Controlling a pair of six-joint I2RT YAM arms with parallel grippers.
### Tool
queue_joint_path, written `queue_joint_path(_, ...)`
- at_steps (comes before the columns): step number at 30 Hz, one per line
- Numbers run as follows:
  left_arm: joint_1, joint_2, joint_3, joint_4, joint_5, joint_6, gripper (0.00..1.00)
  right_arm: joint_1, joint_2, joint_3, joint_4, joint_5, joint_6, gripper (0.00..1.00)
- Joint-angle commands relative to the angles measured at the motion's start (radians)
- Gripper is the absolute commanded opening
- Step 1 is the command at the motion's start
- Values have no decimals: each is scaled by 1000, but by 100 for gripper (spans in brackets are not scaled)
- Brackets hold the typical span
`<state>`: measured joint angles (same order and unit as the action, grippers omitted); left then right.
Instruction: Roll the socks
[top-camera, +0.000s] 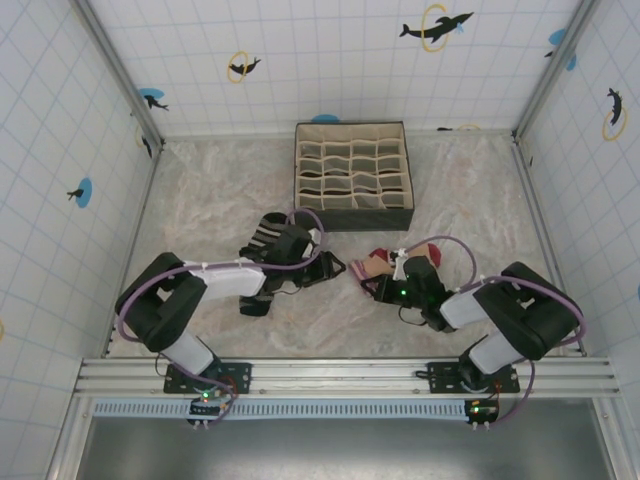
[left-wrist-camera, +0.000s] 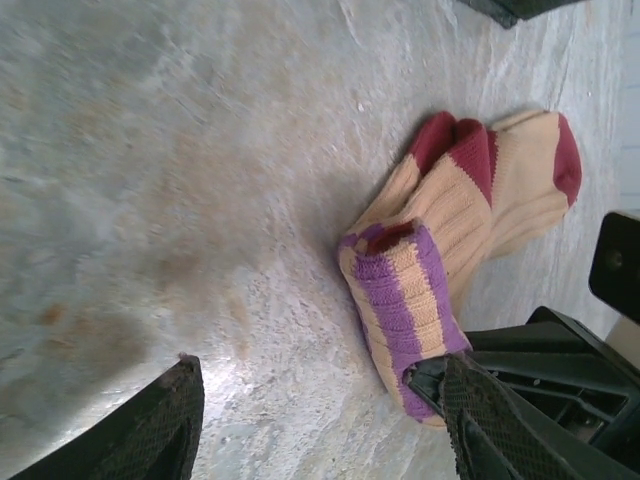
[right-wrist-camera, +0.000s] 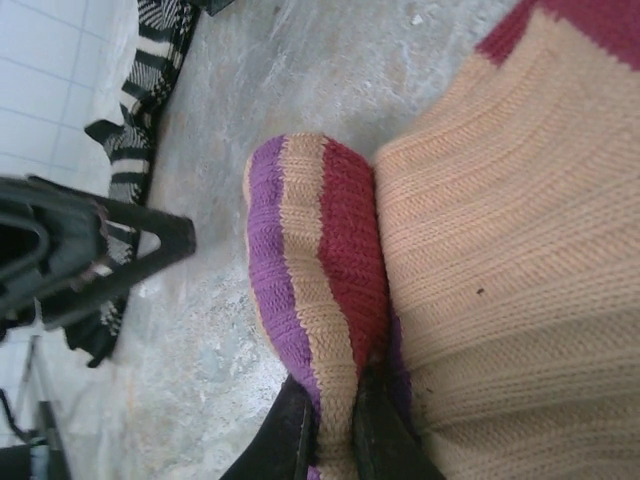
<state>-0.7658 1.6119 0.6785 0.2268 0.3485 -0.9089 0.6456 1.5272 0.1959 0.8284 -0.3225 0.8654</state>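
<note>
Roll of the first sock looks under way, not finished. Pale mottled table (top-camera: 220, 200); a divided box (top-camera: 352, 218) sits at the far centre, well apart from the work. Left arm (top-camera: 225, 278) reaches rightward and low, forearm lying over the black striped sock (top-camera: 268, 230), which is flat and untouched at near left of centre. Right arm (top-camera: 480, 300) reaches leftward, wrist dropped to the surface. Peach sock (left-wrist-camera: 450, 215) lies between the two wrists, near centre-right, dark red toe toward the far right. Its cuff end (right-wrist-camera: 310, 270), banded purple, peach and dark red, is turned over into a short fat roll. Right gripper (right-wrist-camera: 335, 410) is clamped on that roll's lower edge, fabric pinched between both fingers. Left gripper (left-wrist-camera: 310, 385) hangs with jaws apart, holding nothing, one finger just beside the roll. Judgement: next move calls for the left fingers to take the roll's free side so both can turn it toward the toe without the roll springing open.
</note>
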Motion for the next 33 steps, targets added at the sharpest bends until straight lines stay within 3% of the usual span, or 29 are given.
queue_joint_path(1, -18, 39, 31, 46, 18, -5, 62, -19, 46, -46, -82, -53, 118, 0)
queue_joint_path(12, -50, 145, 87, 115, 38, -10, 59, -68, 127, -106, 65, -130, 299, 0)
queue_joint_path(33, -96, 286, 147, 170, 64, -77, 35, -90, 205, -133, 230, -161, 389, 0)
